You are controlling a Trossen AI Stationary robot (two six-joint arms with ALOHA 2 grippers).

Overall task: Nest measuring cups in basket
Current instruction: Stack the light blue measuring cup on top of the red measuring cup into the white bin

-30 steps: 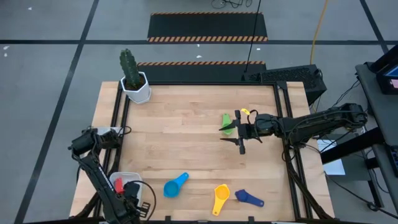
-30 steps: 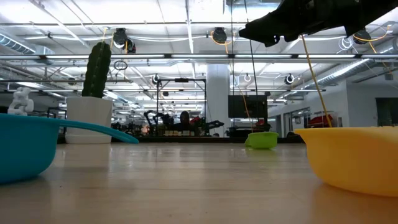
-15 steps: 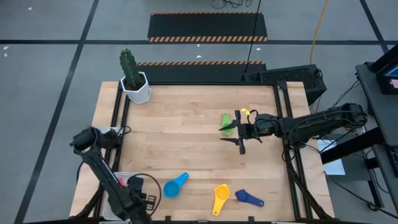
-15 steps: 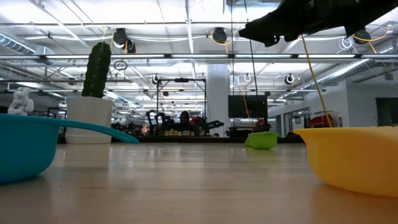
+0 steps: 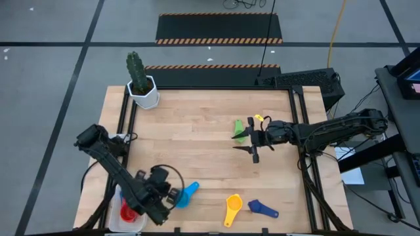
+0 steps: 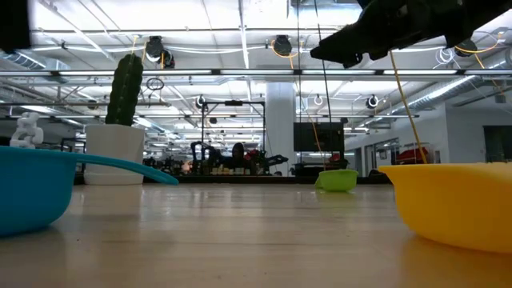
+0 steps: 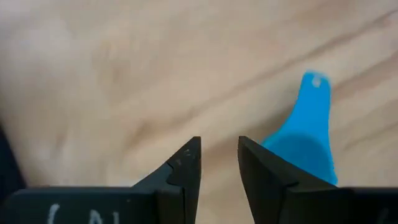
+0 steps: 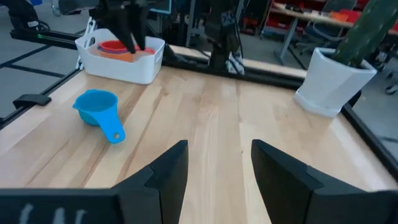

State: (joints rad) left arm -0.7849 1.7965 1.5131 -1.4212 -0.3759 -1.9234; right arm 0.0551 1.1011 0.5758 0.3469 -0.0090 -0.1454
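The left tool (image 5: pixel 172 195) hangs well above the counter near its front edge, just beside the light blue measuring cup (image 5: pixel 184 195), its two fingers (image 7: pixel 180 171) a narrow gap apart with nothing between them; in the left wrist view the cup's bowl and handle lie close alongside one finger, not between the two. The basket (image 5: pixel 116 216) sits at the counter's front left corner, partly covered by the left arm, with a red measuring cup (image 5: pixel 127 212) showing inside it; the right wrist view also shows red and orange inside the white tray. The right tool (image 5: pixel 252 139) is held above the counter toward the right edge, about midway from back to front, its fingers (image 8: pixel 166 171) spread apart and empty. Just beside it, toward the back, lies the green measuring cup (image 5: pixel 240 130), and a small yellow tag on the arm shows near that. Along the front edge, right of the light blue cup, lie a yellow-orange measuring cup (image 5: pixel 232 206) and then the dark blue measuring cup (image 5: pixel 262 209), near each other but apart. A cactus in a white pot (image 5: pixel 142 88) stands at the back left corner.
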